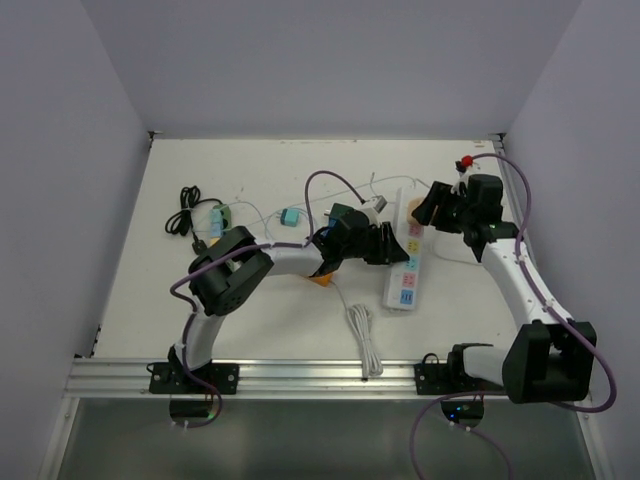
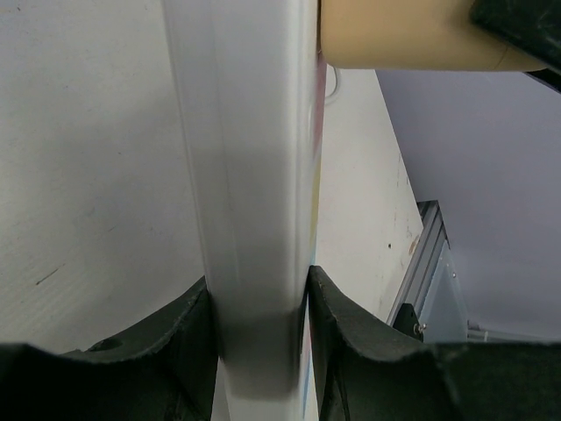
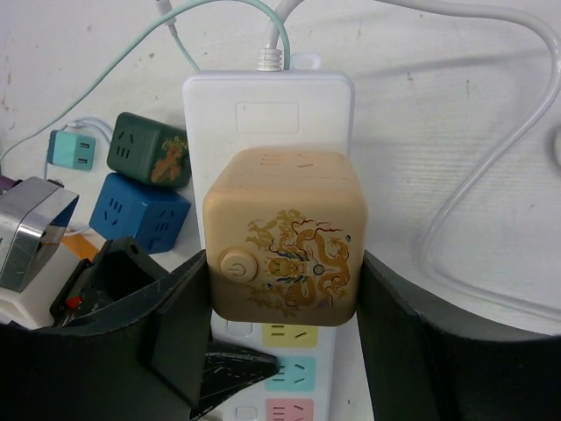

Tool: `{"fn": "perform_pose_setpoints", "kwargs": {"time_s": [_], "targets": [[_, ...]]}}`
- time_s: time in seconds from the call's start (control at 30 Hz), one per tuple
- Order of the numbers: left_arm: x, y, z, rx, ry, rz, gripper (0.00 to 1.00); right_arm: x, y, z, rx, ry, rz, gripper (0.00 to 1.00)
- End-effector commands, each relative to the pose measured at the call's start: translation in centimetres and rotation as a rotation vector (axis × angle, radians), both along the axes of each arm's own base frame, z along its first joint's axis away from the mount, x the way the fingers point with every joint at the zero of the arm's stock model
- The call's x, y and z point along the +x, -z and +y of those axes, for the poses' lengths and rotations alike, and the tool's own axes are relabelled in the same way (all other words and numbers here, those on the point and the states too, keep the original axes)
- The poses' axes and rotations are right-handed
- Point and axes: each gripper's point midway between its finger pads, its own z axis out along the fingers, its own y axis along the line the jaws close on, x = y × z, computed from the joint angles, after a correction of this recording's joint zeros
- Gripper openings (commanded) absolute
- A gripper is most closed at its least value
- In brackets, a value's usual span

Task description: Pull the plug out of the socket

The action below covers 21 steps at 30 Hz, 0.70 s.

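Jaws of right gripper [image 3: 282, 298] clamp tan cube plug [image 3: 280, 237], twelve o'clock on power strip [image 3: 267, 105]; left gripper [image 2: 261, 333] apparently pinches the strip.

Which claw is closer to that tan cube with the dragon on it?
The right gripper: it clasps the tan cube on both sides. The left gripper clamps the power strip farther along, short of the cube.
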Motion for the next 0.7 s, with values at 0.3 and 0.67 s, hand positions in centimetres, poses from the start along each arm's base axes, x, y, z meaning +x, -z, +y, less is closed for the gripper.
{"fn": "perform_pose_setpoints", "kwargs": {"time_s": [0.3,0.67], "targets": [[0.1,2.6,0.2,0.008,-0.041,0.091,0.00,0.6,-5.1,1.2,-0.084,-0.012,-0.207,0.09],[0.6,2.7,2.5,-0.077,-0.049,0.141,0.00,1.2,-4.3,-0.2,0.104,0.018,-0.208,0.10]]}}
